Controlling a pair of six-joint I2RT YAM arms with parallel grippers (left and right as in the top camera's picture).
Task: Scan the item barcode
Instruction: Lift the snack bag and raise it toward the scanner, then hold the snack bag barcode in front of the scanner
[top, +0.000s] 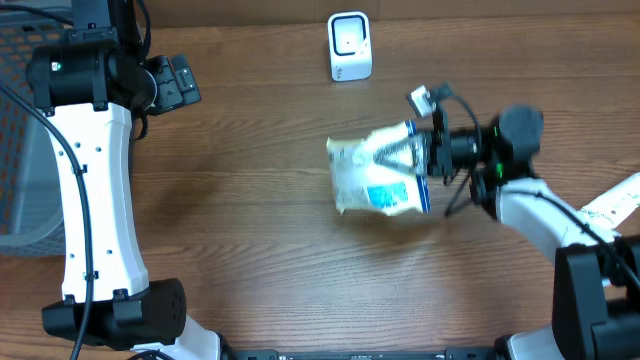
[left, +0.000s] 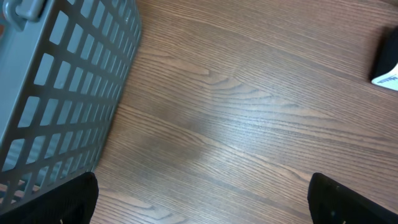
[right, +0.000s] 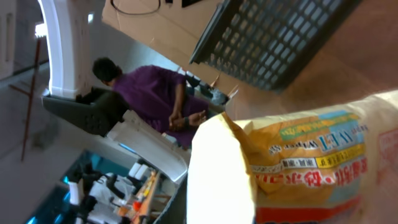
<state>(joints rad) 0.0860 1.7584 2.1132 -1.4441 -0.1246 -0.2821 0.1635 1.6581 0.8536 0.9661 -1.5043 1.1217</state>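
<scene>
Grey mesh basket (left: 62, 81) at wooden table (left: 249, 124) left side.

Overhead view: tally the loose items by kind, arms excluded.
packet: 1
scanner: 1
basket: 1
white item at right edge: 1
Total: 4

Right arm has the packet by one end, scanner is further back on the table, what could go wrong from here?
The right gripper pinches the soft packet at one edge only, so it may sag or slip in a swing. The scanner is small and upright; the wide packet could knock it over. I cannot see a barcode, so the wrong face may get presented.
</scene>
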